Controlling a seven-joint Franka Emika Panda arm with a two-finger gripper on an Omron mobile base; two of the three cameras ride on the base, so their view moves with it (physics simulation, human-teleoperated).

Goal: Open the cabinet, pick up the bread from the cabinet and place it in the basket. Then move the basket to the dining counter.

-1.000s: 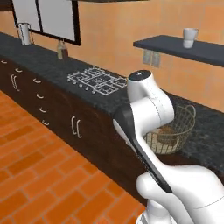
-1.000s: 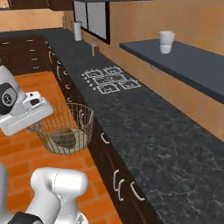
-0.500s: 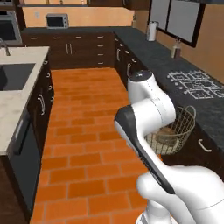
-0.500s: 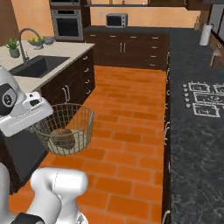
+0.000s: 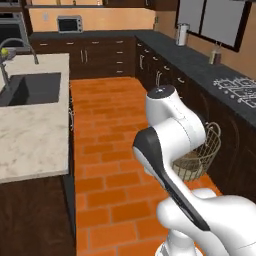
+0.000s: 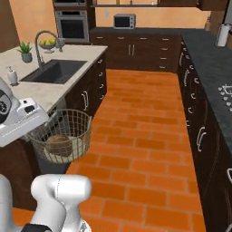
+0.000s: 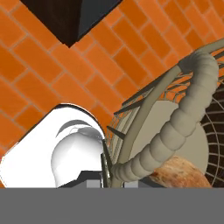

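— Tan wire basket (image 6: 60, 137) hung off the arm above the orange brick floor (image 6: 145, 136), with the bread (image 6: 58, 144) lying on its pale bottom. Agreed?

— Agreed. Same bun showed at the lower edge of the hand view, under the thick rim. Where was the hand?

— Hand (image 7: 114, 168) sat at the basket rim. Dark fingertips barely showed, so I couldn't tell outright how the jaws stood. My reading: closed on the rim, since the basket hung clear of the floor with nothing under it.

— And the dining desk (image 5: 30, 135)?

— Cream marbled top with the dark sink (image 6: 55, 71) and arched faucet (image 6: 43, 41). It lay to the robot's left. In the right base view the basket hung just beside that desk's dark side panel, below the level of the top.

— So the coming move turns on that?

— I'd judge so: up and leftward over the near edge, bare stone short of the sink.

— Risk?

— Mesh wall catching the desk edge if the lift is too small.
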